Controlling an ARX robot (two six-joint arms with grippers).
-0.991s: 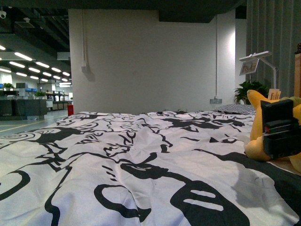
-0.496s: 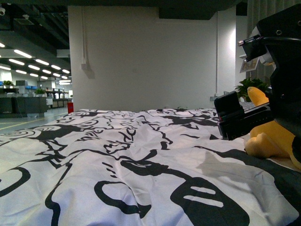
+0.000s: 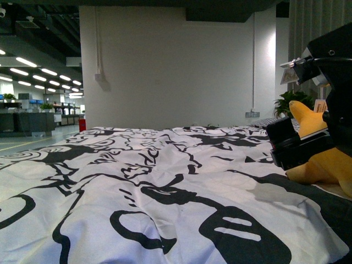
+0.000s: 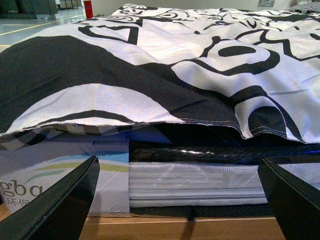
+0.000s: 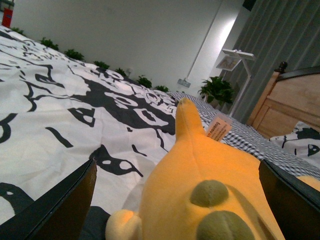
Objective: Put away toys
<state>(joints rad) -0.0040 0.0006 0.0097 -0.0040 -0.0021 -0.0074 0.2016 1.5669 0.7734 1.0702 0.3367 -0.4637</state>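
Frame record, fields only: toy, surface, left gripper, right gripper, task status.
toy: yellow-orange plush, lying on the bed at the robot's right, tag attached
surface: black-and-white patterned bedcover
right gripper: open, aimed at the plush, not closed on it
left gripper: open, empty, low, facing the bed's side edge below the bedcover
task status: plush not yet grasped
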